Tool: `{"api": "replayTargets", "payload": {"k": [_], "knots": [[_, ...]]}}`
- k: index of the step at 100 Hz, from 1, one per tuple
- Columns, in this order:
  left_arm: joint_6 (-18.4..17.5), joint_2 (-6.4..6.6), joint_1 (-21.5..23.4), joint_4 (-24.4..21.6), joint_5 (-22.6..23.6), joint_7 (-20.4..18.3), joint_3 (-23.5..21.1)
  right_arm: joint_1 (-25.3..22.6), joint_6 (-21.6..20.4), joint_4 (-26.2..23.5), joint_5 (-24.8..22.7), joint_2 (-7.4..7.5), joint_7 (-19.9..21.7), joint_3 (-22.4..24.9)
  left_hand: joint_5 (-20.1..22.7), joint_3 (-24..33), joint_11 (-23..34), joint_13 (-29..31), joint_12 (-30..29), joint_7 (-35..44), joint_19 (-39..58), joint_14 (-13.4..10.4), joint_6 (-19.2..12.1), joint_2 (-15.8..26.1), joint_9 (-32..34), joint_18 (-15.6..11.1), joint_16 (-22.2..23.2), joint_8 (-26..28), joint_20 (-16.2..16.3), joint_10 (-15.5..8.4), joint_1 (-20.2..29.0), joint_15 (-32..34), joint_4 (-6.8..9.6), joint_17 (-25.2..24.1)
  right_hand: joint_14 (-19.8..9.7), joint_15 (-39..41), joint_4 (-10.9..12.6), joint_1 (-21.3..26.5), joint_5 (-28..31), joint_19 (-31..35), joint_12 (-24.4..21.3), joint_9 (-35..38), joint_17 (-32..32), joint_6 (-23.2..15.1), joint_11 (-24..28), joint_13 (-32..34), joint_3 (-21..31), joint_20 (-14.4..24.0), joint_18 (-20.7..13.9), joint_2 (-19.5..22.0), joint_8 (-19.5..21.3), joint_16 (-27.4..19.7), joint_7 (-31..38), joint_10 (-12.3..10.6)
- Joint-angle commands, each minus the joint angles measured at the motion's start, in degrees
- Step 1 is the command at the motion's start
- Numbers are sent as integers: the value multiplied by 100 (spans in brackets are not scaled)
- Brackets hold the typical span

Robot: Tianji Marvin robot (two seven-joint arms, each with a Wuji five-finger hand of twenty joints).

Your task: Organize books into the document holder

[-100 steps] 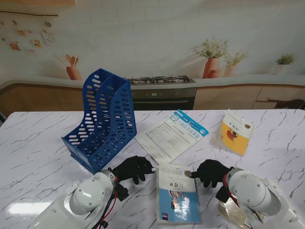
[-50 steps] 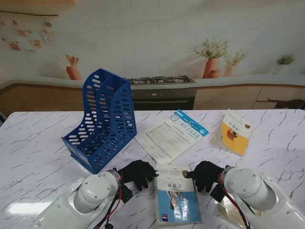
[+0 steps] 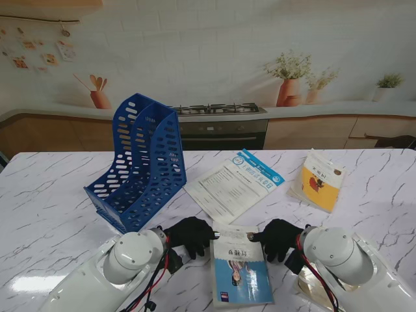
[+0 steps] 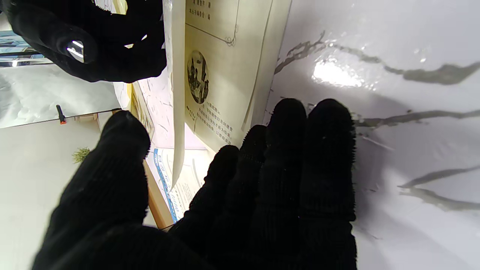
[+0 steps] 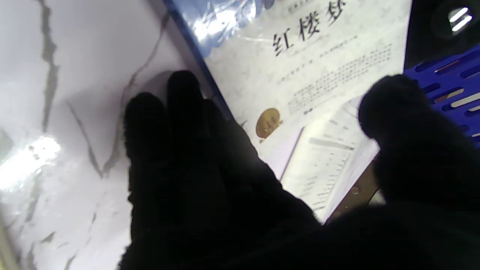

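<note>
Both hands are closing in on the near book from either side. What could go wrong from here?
1. The left hand and right hand only meet the near book at its far corners, so it may pivot or slip on the table.
2. The left wrist view shows its cover lifting apart; fingers might catch the cover alone.
3. The holder sits close by the left hand, and a swing might knock it.

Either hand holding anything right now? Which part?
Both hands, left and right, flank the blue-cover book's far end at its side edges; a closed grip cannot be confirmed.

Four books (image 3: 241, 273) (image 3: 234, 184) (image 3: 318, 179), one blue document holder (image 3: 139, 166), two black-gloved hands (image 3: 190, 235) (image 3: 278, 238).
</note>
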Motion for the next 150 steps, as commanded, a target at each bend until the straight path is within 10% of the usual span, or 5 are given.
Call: {"api": "replayTargets", "payload": {"k": [1, 91, 119, 123, 150], "knots": [[-35, -52, 90, 198, -58, -125, 151, -183, -15, 195, 58, -97, 14, -172, -191, 145, -427, -44, -205, -206, 79, 320, 348, -14, -106, -202, -19, -136, -123, -11, 49, -169, 16, 122, 232, -544, 106, -7, -22, -21, -385, -316, 133, 100, -772, -299, 69, -71, 614, -80, -301, -223, -319, 523], [-252, -132, -94, 424, -433, -160, 385, -398, 165, -16, 1004, -389, -776, -225, -921, 1361, -404, -186, 448, -752, 485, -190, -36, -390, -1409, -539, 668, -269, 460, -250, 476, -3, 36, -147, 772, -766, 122, 369, -734, -413, -397, -1310, -564, 388, -869, -1060, 663, -215, 1529, -127, -324, -238, -789, 893], [-247, -172, -20, 418, -476, -14, 328, -505, 623, -130, 2025, -544, -926, -84, -995, 1449, -540, -263, 302, -891, 482, 206, 72, -401, -1558, -576, 715, -367, 440, -142, 505, -16, 48, -150, 368, -744, 191, 567, -1517, -643, -171, -1999, -1848, -155, -299, -1856, 707, 263, 2021, 34, 239, -102, -789, 159], [-243, -169, -18, 414, -473, -21, 328, -513, 664, -136, 2102, -561, -956, -68, -999, 1477, -533, -112, 284, -905, 486, -402, 75, -403, -1568, -615, 701, -381, 442, -151, 501, 19, 46, -156, 330, -669, 191, 570, -1548, -637, -134, -2042, -1871, -223, -206, -1860, 737, 297, 1999, 28, 303, -62, -773, 98], [-230, -180, 38, 344, -514, 29, 259, -527, 695, -130, 2206, -614, -1098, -37, -1006, 1812, -297, -209, 438, -869, 891, -348, 39, -568, -1584, -552, 1052, -369, 695, -270, 627, 274, 41, -238, 292, -488, 197, 655, -1661, -641, -50, -2244, -1975, -427, 57, -1948, 873, 422, 1897, 17, 565, 37, -752, -61]]}}
